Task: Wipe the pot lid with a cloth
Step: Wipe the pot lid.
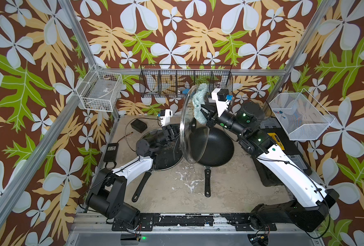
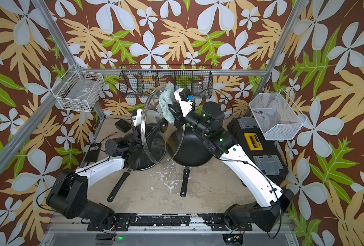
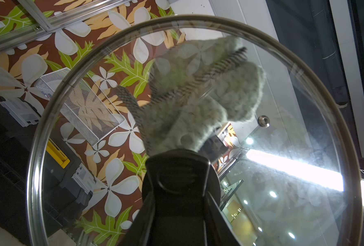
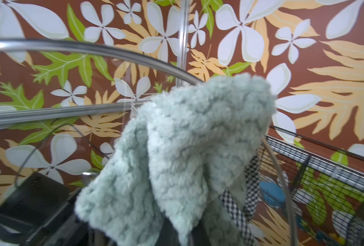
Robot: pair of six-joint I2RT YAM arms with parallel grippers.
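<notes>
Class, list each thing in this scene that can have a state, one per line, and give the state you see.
pot lid: held up on edge, near upright.
cloth: bunched, against the glass near the upper rim.
left tool: shut on the pot lid.
right tool: shut on the cloth.
black pan: uncovered, empty, resting flat.
toolbox: closed.

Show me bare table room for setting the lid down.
Free: tabletop between the left pan handle and right pan handle, down to the front rail; also between that right handle and the right arm. Crowded: right pan, left pan behind; adapter back left.
</notes>
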